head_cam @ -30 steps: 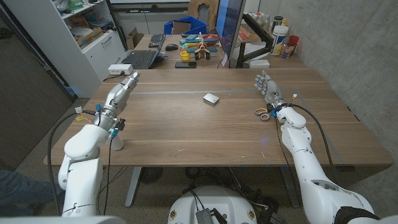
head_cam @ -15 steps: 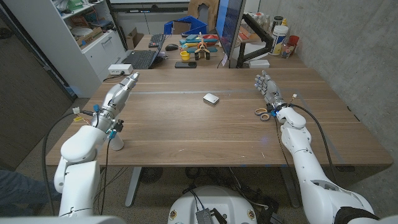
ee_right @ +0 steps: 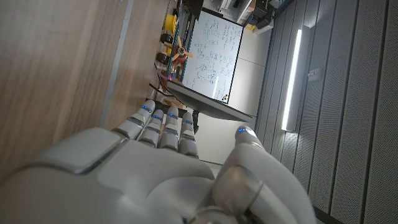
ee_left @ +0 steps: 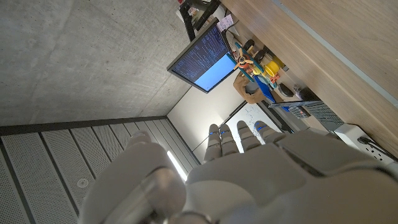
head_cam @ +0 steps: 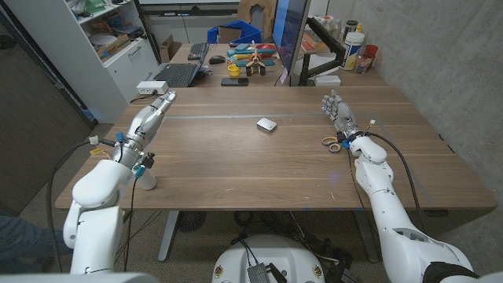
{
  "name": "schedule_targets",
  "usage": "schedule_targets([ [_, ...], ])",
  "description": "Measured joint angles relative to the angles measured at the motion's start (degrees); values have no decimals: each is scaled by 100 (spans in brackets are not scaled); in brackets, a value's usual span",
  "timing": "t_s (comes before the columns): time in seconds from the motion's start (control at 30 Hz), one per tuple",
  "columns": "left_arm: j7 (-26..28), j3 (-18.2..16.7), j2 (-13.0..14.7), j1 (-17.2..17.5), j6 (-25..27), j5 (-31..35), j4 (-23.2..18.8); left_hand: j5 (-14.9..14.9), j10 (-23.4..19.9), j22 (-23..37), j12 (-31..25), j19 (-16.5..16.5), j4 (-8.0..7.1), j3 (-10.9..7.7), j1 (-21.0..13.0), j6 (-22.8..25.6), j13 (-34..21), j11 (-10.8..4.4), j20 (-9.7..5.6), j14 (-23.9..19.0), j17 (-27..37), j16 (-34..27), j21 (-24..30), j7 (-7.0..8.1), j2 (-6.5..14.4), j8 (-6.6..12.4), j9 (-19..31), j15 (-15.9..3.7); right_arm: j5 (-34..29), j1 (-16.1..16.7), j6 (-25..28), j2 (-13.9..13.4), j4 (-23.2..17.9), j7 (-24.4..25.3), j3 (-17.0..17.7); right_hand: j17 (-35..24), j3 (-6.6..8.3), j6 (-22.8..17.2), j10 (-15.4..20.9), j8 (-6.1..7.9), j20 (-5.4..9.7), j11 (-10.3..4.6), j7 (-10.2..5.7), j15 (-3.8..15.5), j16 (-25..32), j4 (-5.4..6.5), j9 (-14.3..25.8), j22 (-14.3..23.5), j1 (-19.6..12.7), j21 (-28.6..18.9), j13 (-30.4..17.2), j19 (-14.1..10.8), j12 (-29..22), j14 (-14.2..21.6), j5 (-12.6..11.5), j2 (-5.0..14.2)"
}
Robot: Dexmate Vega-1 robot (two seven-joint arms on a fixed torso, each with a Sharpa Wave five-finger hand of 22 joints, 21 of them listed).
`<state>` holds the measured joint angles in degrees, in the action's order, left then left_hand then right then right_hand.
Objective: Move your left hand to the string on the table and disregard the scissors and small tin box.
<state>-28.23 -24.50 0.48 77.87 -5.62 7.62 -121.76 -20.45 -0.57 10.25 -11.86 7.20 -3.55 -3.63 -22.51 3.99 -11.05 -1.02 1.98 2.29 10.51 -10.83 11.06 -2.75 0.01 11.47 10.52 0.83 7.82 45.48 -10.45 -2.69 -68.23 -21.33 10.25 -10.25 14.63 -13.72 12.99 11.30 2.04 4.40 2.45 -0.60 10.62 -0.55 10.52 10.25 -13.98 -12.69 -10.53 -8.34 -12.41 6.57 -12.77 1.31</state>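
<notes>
Wooden table point(head_cam: 259, 169) in a cluttered workshop: the robot's left hand point(head_cam: 153, 114) hovered over the table's left side with its fingers point(ee_left: 239, 138) stretched out straight and close together, gripping nothing and touching nothing that could be seen. The reach for the string appeared not yet made. A small white cone-shaped object point(head_cam: 147, 180), probably the spool of string, stood behind the hand, just beside its forearm and nearer the robot. From there, the next move seemed to call for drawing the hand back and down toward that cone. Well off to the hand's right lay the small silver rectangular tin box point(head_cam: 267, 124), and farther right again the scissors with orange and blue loop handles point(head_cam: 333, 143), both to be left alone. The right hand point(head_cam: 338, 110) stood just beyond the scissors, fingers extended and empty, apart from them.
</notes>
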Motion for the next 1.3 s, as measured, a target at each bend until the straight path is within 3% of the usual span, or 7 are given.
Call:
schedule_targets([
  [1.3, 227, -182, -104, 366, -213, 864, -512, 0, -22, 0, 0, -32, 113, -61, -249, -31, 0, -22, 89, -2, 0, 0, 0, 31, 53, 0, 5, -2, -13, 22, 96, -36, -47, -29, -8, 0, -32, 0, -1, 0, 0, 1, 0, -21, 0, -32, 0, 0, 0, 41, 0, 0, 0, 20, 0, 0],
])
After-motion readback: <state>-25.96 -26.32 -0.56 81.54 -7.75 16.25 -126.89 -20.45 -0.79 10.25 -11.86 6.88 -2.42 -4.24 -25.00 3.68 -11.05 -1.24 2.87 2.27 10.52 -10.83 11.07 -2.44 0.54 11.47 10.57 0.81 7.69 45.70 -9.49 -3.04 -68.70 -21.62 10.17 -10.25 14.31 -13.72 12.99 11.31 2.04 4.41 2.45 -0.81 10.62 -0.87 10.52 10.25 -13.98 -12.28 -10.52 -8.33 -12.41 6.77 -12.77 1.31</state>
